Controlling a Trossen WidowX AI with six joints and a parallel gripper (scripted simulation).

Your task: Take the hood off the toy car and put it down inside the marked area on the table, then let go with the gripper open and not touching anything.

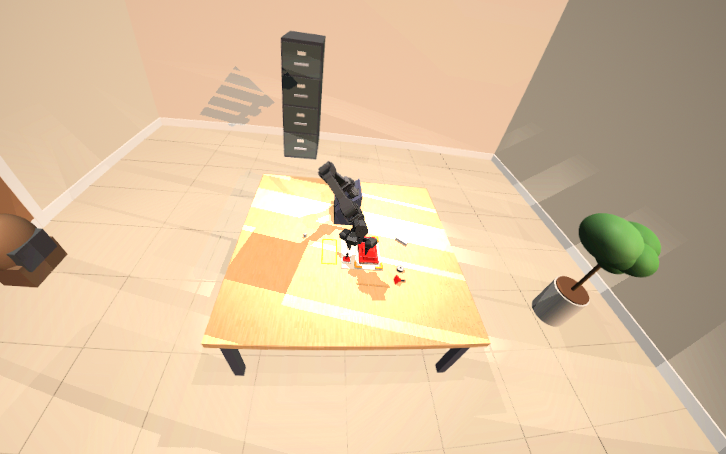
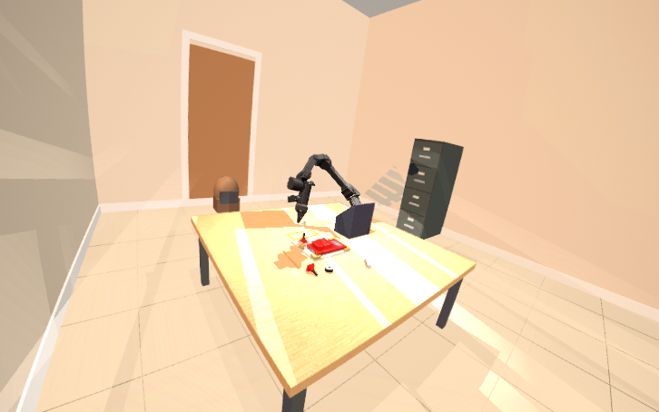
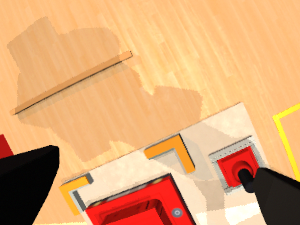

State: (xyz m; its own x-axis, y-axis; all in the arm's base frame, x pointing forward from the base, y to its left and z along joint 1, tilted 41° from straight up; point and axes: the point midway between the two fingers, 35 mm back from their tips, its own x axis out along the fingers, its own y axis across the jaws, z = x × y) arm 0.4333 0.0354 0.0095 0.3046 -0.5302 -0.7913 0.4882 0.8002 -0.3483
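Note:
The red toy car (image 1: 368,256) (image 2: 326,247) (image 3: 150,192) lies on a pale board (image 3: 222,120). Its hood cannot be told apart from the red body; part of the car is cut off in the wrist view. The marked area, a yellow outline (image 1: 322,251) (image 3: 286,148), is on the table beside the board, and nothing shows inside its visible part. My gripper (image 1: 357,248) (image 2: 299,220) (image 3: 160,168) is wide open and empty, above the board and car. In the wrist view one fingertip overlaps the black peg of a small red block (image 3: 226,169); contact cannot be told.
Orange corner brackets (image 3: 186,154) stand around the car. The small red block sits in a grey holder on the board. A loose red piece with a black peg (image 1: 397,279) (image 2: 310,267), a dark-and-white round part (image 2: 329,268) and a wooden strip (image 3: 75,83) lie on the table.

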